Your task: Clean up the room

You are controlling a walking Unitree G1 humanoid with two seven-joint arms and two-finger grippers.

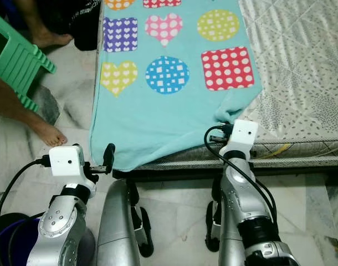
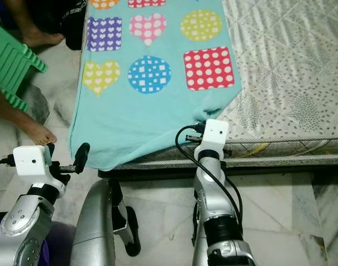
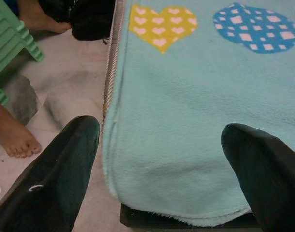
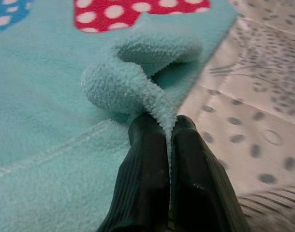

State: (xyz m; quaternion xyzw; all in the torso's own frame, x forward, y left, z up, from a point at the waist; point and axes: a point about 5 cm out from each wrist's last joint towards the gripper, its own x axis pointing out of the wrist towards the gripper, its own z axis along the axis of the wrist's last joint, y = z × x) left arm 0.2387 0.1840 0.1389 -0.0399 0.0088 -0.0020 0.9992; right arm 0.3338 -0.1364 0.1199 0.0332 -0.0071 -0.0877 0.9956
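A teal fleece blanket (image 1: 169,111) printed with dotted hearts, circles and squares lies spread over the bed, and its near edge hangs over the front. My right gripper (image 4: 169,128) is shut on a raised fold of the blanket (image 4: 138,82) at its near right corner, beside the red square (image 1: 227,67). At the near left corner my left gripper (image 3: 162,145) stands open, one finger (image 3: 65,164) over the floor and the other finger (image 3: 263,164) over the blanket (image 3: 186,121). Nothing lies between its fingers.
The dotted grey-white mattress (image 1: 302,66) lies bare on the right, on a dark bed frame (image 1: 185,173). A green plastic stool (image 1: 16,61) stands at the left, with a person's bare feet (image 1: 47,133) on the marble floor (image 1: 180,210) nearby. A dark blue object (image 1: 14,238) sits bottom left.
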